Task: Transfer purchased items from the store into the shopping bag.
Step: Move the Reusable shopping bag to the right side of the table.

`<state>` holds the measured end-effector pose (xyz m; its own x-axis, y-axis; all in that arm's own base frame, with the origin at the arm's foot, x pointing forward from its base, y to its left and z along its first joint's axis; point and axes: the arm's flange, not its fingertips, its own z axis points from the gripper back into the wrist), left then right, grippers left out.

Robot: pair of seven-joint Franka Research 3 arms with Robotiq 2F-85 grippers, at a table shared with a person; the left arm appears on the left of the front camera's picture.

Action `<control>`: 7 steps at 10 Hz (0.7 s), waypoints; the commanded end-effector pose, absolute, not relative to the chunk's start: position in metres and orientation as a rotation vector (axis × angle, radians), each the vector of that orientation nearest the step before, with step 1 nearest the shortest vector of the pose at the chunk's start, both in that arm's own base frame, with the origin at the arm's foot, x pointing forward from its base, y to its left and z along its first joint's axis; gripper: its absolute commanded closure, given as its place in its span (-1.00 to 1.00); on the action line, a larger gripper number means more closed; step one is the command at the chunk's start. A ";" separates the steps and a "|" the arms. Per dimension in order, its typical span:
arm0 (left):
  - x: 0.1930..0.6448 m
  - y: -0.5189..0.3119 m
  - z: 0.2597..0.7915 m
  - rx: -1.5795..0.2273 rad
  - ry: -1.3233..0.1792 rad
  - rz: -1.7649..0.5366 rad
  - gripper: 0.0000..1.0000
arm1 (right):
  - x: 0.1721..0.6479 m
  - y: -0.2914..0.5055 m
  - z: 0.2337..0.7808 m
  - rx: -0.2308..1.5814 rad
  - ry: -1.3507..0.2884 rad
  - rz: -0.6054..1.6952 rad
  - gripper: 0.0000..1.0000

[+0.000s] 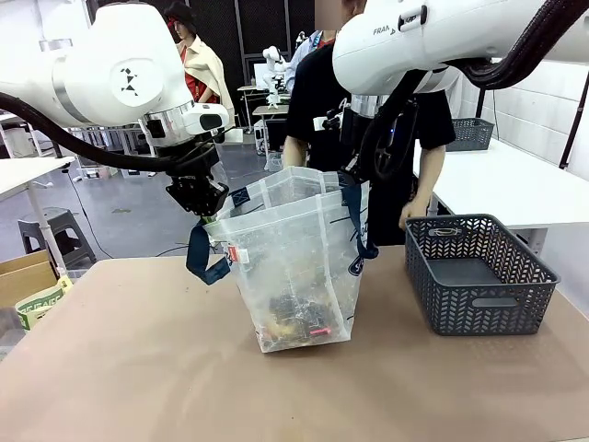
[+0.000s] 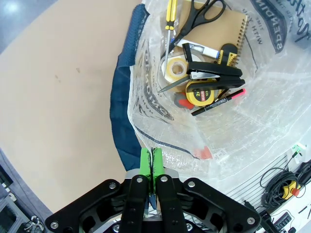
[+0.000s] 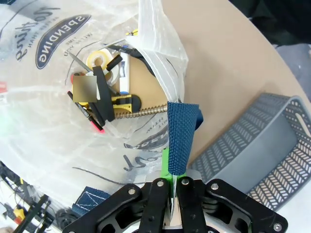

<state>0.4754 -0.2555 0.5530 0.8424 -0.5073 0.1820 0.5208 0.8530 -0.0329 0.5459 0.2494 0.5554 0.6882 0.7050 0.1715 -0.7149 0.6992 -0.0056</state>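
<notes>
Both pinching shopping bag (image 1: pixel 294 267): left pincer (image 2: pixel 151 162), right pincer (image 3: pixel 172 174); logo (image 3: pixel 62 41) reads "SPENDING".

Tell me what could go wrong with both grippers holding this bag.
The left gripper seems to pinch thin plastic at the rim of the shopping bag; it may slip or tear. The right gripper grips a strap handle, so uneven pulling could tip the bag. The scissors inside might pierce the film.
</notes>
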 end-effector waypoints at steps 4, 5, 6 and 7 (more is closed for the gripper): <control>0.475 -0.255 0.553 -0.077 -0.170 -0.532 1.00 | 0.546 0.248 0.557 0.063 -0.168 0.789 1.00; 0.475 -0.255 0.553 -0.077 -0.170 -0.532 1.00 | 0.546 0.248 0.557 0.063 -0.168 0.789 1.00; 0.475 -0.255 0.553 -0.077 -0.170 -0.532 1.00 | 0.546 0.248 0.557 0.063 -0.168 0.789 1.00; 0.475 -0.255 0.553 -0.077 -0.170 -0.532 1.00 | 0.546 0.248 0.557 0.063 -0.168 0.789 1.00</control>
